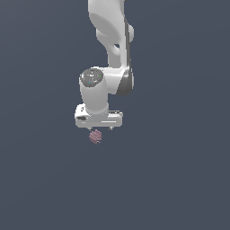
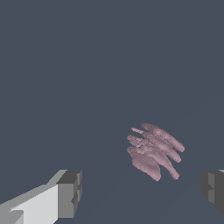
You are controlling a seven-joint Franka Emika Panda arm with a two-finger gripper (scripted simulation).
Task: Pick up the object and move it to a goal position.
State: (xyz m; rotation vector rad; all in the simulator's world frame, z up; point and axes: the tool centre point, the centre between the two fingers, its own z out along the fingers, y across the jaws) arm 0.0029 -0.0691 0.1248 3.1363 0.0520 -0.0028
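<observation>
Fingers (image 2: 70,192) spread wide, holding nothing, above the dusty-pink object (image 2: 154,151)

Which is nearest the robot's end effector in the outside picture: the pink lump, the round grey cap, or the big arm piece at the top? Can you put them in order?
1. Pink lump: just beneath the end effector, slightly toward the exterior view's left.
2. Round grey cap: above it, on the wrist.
3. Top arm piece: highest up, at the picture's top edge.
</observation>
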